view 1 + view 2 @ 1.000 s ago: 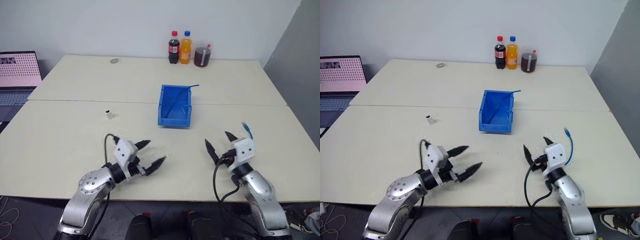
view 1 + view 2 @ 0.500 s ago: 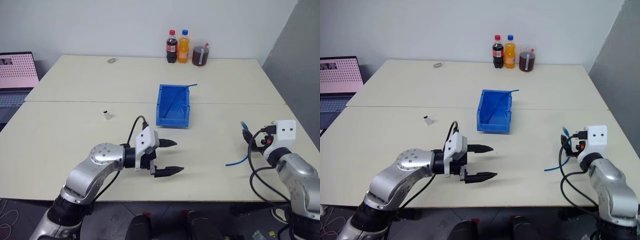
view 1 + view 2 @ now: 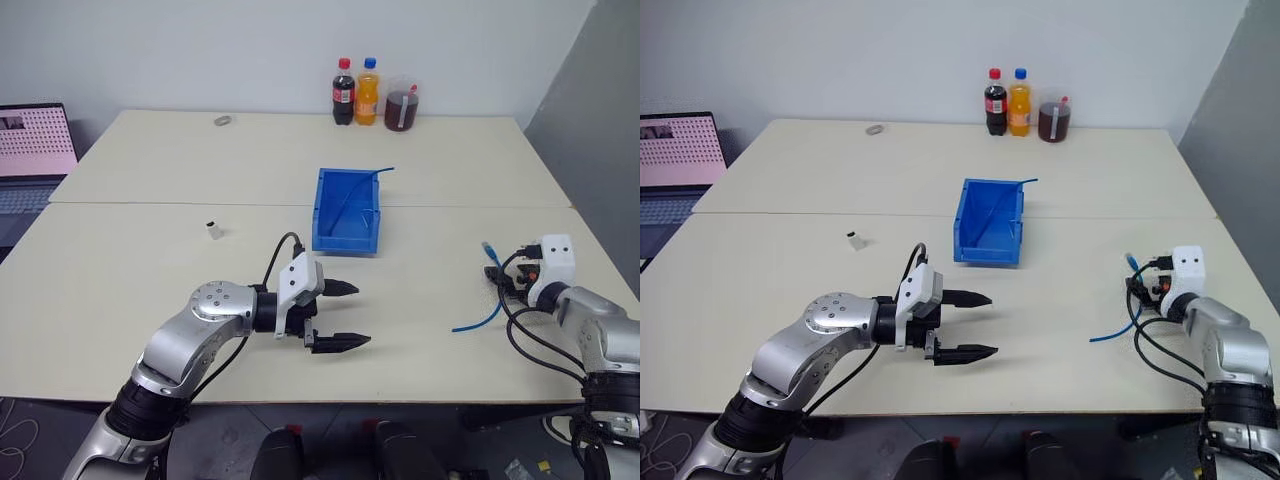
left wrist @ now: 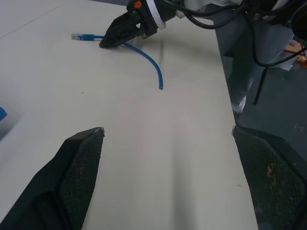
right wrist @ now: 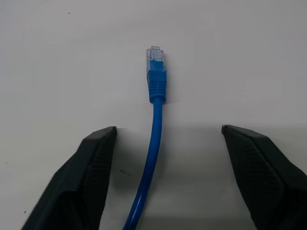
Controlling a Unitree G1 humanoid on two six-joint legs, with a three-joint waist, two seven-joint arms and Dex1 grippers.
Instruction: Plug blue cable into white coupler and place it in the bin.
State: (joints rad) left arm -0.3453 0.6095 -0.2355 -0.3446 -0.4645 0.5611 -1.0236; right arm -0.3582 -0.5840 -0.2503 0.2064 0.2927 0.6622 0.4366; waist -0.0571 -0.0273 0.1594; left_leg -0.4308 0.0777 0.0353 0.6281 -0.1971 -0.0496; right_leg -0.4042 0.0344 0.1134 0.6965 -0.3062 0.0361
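Right pincer (image 5: 163, 191) over cable end on counter (image 3: 150, 280).
Its fingers stand apart, straddling the blue cable (image 5: 152, 120) unclamped; left pincer (image 3: 342, 315) wide, empty, near the bin (image 3: 346, 212).

Pale cream bench (image 3: 200, 290) with a seam across it, cola bottle (image 3: 343, 93), orange soda bottle (image 3: 368, 93) and jar of dark drink (image 3: 402, 106) lined up at its far edge, small greyish ring (image 3: 222, 121) far left, open laptop (image 3: 35, 150) beside the bench, white wall (image 3: 200, 50) behind

Blue cable (image 5: 152, 143) flat on table, unplugged; white coupler (image 3: 212, 230) apart; bin (image 3: 347, 212) midtable.
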